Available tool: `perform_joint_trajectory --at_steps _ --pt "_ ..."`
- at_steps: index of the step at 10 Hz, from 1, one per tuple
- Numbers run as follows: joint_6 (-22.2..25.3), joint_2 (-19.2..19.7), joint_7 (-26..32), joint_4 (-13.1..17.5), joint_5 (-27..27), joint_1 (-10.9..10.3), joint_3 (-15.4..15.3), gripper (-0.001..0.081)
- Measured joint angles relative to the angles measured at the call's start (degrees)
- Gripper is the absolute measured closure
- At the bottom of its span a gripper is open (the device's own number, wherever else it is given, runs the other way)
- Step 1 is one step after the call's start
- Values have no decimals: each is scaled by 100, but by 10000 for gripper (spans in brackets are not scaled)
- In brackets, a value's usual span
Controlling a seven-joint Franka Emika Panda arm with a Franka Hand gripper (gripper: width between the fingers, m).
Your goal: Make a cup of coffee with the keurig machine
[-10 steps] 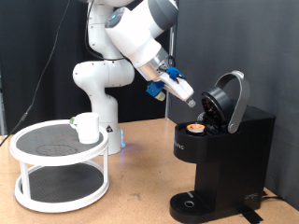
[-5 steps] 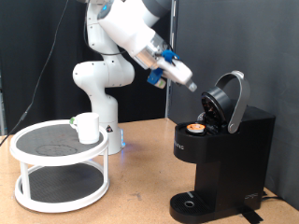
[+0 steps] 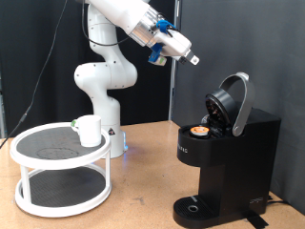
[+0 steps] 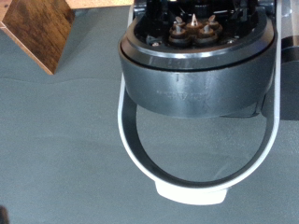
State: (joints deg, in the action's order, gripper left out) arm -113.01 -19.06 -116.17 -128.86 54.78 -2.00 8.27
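Note:
The black keurig machine (image 3: 229, 162) stands at the exterior view's right with its rounded lid (image 3: 232, 103) hinged open. An orange-topped coffee pod (image 3: 199, 131) sits in its holder. The white cup (image 3: 89, 130) stands on the top tier of a round white rack (image 3: 38, 157) at the left. My gripper (image 3: 193, 59) is high above and left of the open lid, holding nothing that shows. The wrist view looks down on the machine's open lid (image 4: 196, 65) with its silver rim (image 4: 192, 182); my fingers do not show there.
The wooden table (image 3: 143, 196) carries the rack and machine; its corner shows in the wrist view (image 4: 37, 33) against the grey wall. The robot base (image 3: 105, 105) stands behind the rack. A dark curtain hangs at the back.
My gripper has risen up and away from the open lid and pod holder, moving toward the exterior view's top. The pod, machine and cup have not moved.

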Motion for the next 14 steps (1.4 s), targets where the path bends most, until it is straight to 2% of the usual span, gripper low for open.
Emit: perform_joint_trajectory --at_steps 3,4,7,10,12,14 --pt "26 9 12 107 791 -84 -21 72" --pt "47 42 -112 228 839 -141 -88 72" --pt "73 263 -887 632 450 -195 -468 72" --pt "-245 533 -1469 959 303 -226 -857 72" --pt "-246 531 -1356 959 389 -226 -857 72" --pt "-454 545 -1265 1025 473 -252 -977 72"
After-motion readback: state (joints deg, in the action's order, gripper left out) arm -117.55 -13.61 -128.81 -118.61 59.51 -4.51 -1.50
